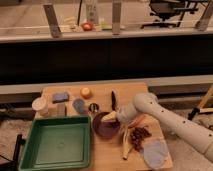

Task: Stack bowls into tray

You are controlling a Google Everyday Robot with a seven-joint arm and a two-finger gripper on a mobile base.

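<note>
office: desk chair (167, 10) behind glass

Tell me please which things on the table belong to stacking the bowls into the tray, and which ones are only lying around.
Belong to the job:
purple bowl
green tray, left of that bowl
gripper, at the purple bowl's rim

Just lying about:
banana
orange fruit
blue sponge
small metal cup
white container

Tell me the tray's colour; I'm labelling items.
Green tray, camera view; the end effector is over the purple bowl.

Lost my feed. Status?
Tool at purple bowl's rim. Green tray holds no bowl. Banana lies right of the bowl.
</note>
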